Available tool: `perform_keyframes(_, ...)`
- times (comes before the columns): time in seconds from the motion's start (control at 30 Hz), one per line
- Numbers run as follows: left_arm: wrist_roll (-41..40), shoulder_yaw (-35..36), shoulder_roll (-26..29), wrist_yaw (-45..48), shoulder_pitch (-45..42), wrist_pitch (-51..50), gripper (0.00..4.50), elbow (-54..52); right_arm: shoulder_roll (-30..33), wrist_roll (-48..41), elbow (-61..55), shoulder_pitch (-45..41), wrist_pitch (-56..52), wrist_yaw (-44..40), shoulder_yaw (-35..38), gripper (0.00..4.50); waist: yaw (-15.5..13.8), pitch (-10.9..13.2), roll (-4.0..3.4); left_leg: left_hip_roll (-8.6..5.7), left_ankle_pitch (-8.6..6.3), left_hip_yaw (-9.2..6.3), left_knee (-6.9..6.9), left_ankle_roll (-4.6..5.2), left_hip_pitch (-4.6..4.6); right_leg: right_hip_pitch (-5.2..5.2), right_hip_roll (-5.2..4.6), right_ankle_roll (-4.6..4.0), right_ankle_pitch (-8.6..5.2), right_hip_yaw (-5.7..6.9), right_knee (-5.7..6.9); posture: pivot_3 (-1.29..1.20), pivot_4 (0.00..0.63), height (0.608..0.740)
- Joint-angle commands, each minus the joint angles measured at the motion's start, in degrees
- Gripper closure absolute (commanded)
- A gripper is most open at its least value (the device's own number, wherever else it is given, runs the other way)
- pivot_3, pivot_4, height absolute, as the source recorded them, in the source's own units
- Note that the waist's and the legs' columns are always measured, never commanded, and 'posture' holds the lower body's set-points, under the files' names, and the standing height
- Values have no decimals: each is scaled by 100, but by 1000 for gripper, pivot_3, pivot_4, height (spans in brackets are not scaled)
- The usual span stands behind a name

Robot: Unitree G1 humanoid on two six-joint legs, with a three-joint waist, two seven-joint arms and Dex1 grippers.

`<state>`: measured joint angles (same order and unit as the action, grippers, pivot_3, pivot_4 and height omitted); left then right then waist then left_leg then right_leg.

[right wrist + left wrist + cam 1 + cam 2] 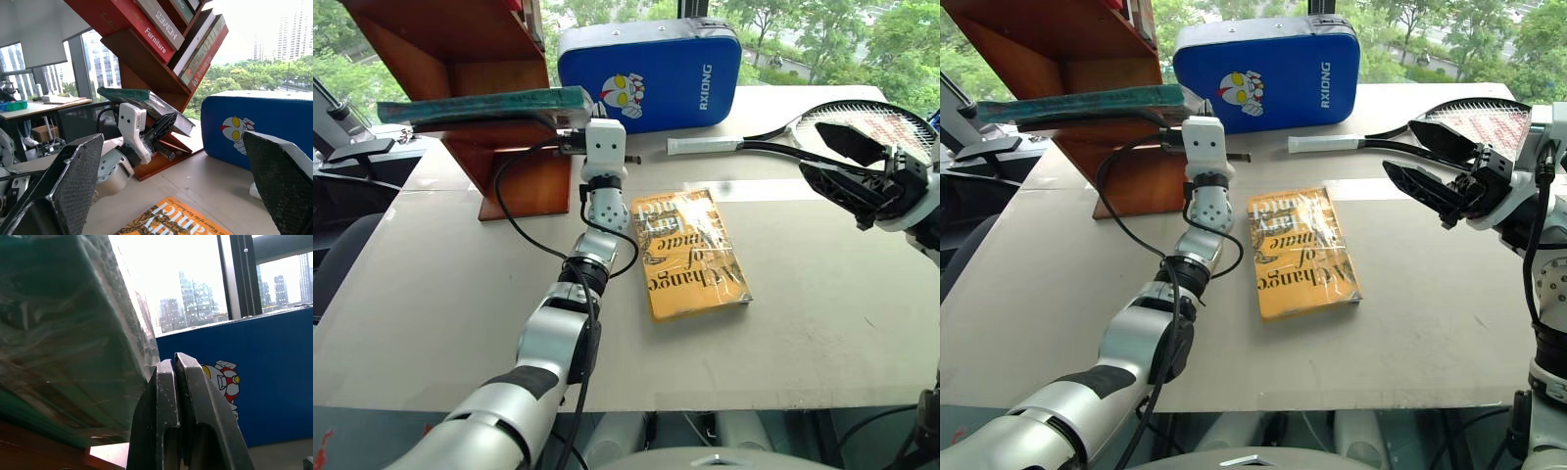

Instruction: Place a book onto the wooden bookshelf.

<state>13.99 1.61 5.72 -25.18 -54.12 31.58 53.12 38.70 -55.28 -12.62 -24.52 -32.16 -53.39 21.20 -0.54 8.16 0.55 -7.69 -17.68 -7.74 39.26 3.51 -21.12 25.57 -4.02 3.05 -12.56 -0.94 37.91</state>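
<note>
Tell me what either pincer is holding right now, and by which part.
Nothing. The left pincer is shut empty beside the green book on the shelf; the right pincer is open and empty.

A book (480,106) lies flat on a board of the wooden bookshelf (460,49) at the table's (822,333) far left. Right of the shelf stands a padded case (651,73). A racket (822,127) lies further right, possibly touching the case. Another book (695,255) lies mid-table.

Left tool (174,382) closed, arm outstretched — right tool (171,186) agape.
</note>
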Motion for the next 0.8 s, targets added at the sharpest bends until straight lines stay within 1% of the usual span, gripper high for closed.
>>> perform_keyframes(0.03, -247, 38, 32, 371, 32, 22, 4419, -183, 79, -60, -216, -95, 51, -9, 77, 0, -8, 0, 0, 0, 0, 0, 0, 0, 0, 0, 0, 0, 0, 1, 0, 0, 150, 740)
perform_keyframes(0.17, -572, -109, -85, 1386, 265, 32, 4419, -341, 74, -1, -215, -39, 86, 6, 80, 0, -27, 0, 0, 0, 0, -1, 1, 0, -1, -1, -1, 0, 0, 3, -2, 0, 150, 740)
perform_keyframes(0.27, -821, -217, -104, 2191, 619, -98, 4419, -748, 66, 54, -260, 57, 108, 10, 88, 0, -31, 0, 0, -1, 0, -2, 2, 0, -4, -1, -2, 0, 0, 5, -5, 0, 150, 740)
perform_keyframes(0.33, -1019, -256, 72, 2736, 1135, -533, 4419, -1440, 79, 139, -297, 225, 134, 8, 113, 0, -25, 0, 0, 0, 0, -3, 1, 0, -5, 0, -2, 0, 0, 6, -5, 0, 150, 740)
perform_keyframes(0.4, -1096, -106, 263, 2808, 1627, -1199, 4419, -2196, 96, 223, -307, 414, 170, -1, 148, 0, 12, 0, 0, 0, 0, -2, 0, 0, -3, 0, -1, 0, 0, 4, -4, 0, 150, 740)
perform_keyframes(0.47, -1554, 87, 396, 3176, 2094, -1978, 4419, -2973, 79, 222, -305, 592, 161, 43, 203, 0, 44, -1, -1, 2, 0, -1, -3, 0, 0, 2, 1, 0, 0, -2, -2, 0, 150, 740)
perform_keyframes(0.5, -1705, 106, 541, 3412, 2354, -2353, 4200, -3430, 64, 208, -307, 696, 165, 70, 247, 0, 45, -1, -1, 3, 0, -1, -5, 0, 1, 3, 2, 0, 0, -2, 1, 0, 150, 740)
perform_keyframes(0.53, -2029, 139, 693, 3741, 2658, -2807, 3879, -3997, 66, 250, -312, 845, 200, 51, 268, 0, 41, -1, -1, 3, 0, -2, -5, 0, 1, 4, 2, -1, 0, -1, 1, 0, 150, 740)
perform_keyframes(0.57, -2352, 171, 907, 4080, 2996, -3266, 3697, -4597, 79, 324, -322, 1043, 248, 1, 276, 0, 38, -1, -1, 3, 0, -3, -4, 0, 1, 3, 2, -1, 0, 0, 2, 0, 150, 740)
perform_keyframes(0.63, -3152, 289, 1371, 4730, 3704, -4239, 2782, -5722, 56, 595, -270, 1434, 424, -28, 255, 0, 39, -5, 1, 3, -1, -5, -5, 1, 1, 1, 2, -2, 0, 2, 0, 0, 150, 740)
perform_keyframes(0.67, -3372, 336, 1517, 4861, 3900, -4563, 2276, -6042, 47, 687, -246, 1537, 492, -24, 241, 0, 31, -5, -1, 4, -2, -4, -7, 3, 6, -2, 2, -2, 0, 1, -2, 0, 150, 740)
perform_keyframes(0.77, -3876, 691, 2111, 5323, 4719, -5176, 903, -6820, -73, 1022, -27, 1980, 785, -85, 178, 0, -32, -6, -2, 3, -4, -2, -2, 6, 7, -6, 2, -4, 1, 0, -4, 0, 150, 740)
perform_keyframes(0.8, -4019, 855, 2278, 5469, 4986, -5281, 584, -6984, -97, 1222, 99, 2155, 967, -159, 116, 0, -37, -5, -3, 3, -4, -2, -5, 6, 25, -21, 3, -5, 2, 1, -5, 0, 150, 740)
